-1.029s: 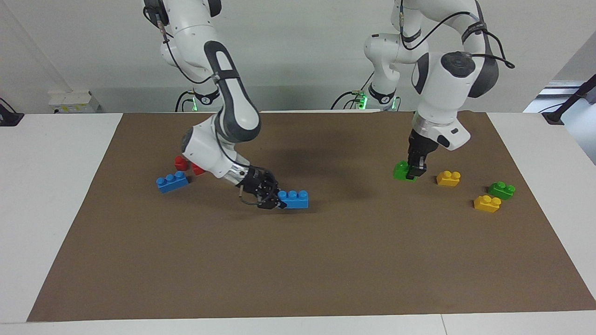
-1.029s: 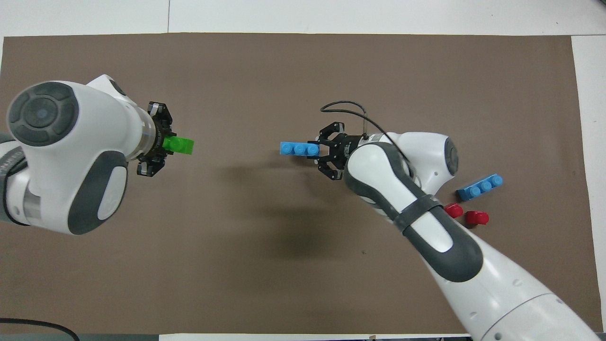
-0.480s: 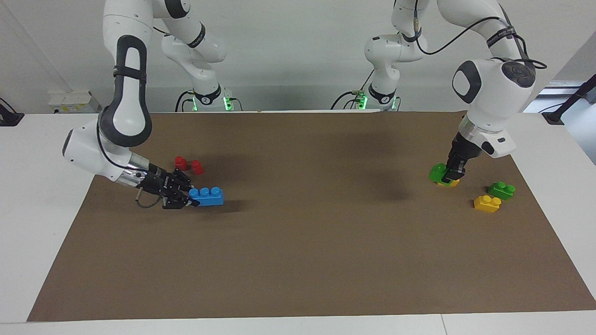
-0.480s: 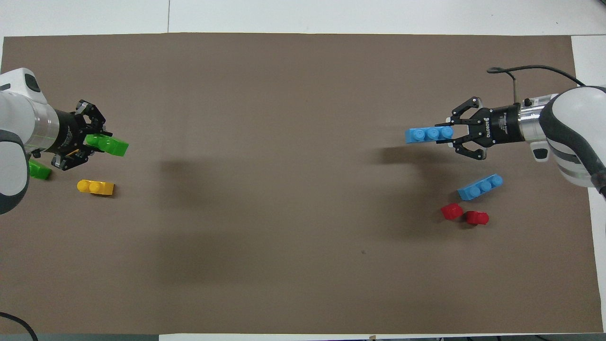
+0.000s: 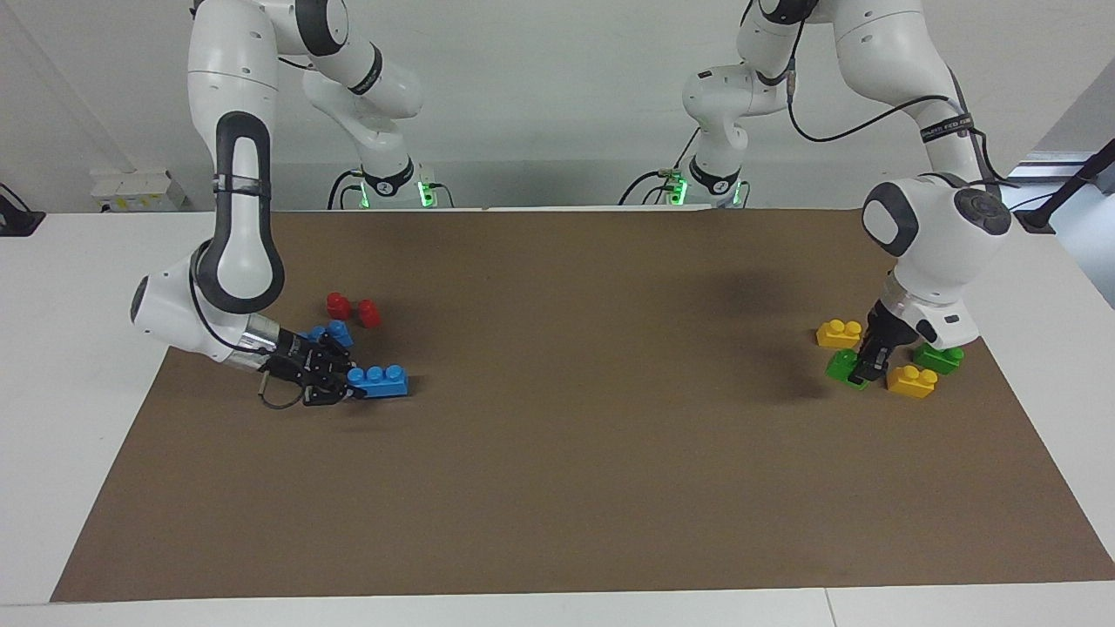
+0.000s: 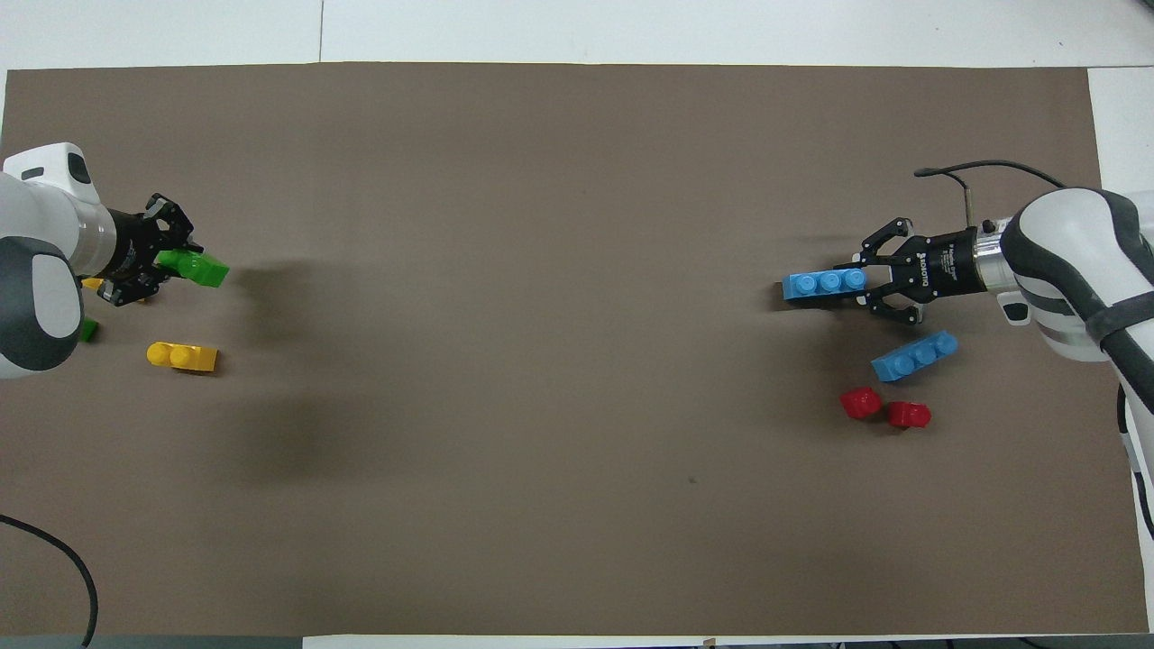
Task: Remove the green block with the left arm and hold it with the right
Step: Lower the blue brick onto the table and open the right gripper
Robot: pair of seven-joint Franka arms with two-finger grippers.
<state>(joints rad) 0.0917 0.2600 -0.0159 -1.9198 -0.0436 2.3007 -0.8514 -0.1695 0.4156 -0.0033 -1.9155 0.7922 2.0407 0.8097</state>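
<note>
left gripper grasps the green block above the tabletop beside a yellow brick; right gripper clamps a blue brick (near the tabletop).

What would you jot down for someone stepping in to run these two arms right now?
Left gripper: shut on the green block, held above the brown mat, among two yellow bricks and a second green brick at the left arm's end.
Right gripper: shut on one end of a blue brick, low at the mat at the right arm's end, beside another blue brick and two red pieces.
Done: green block is off the blue brick, each arm holding its piece.
Left: probably just release both; whether the held blue brick rests on the mat is unclear.
</note>
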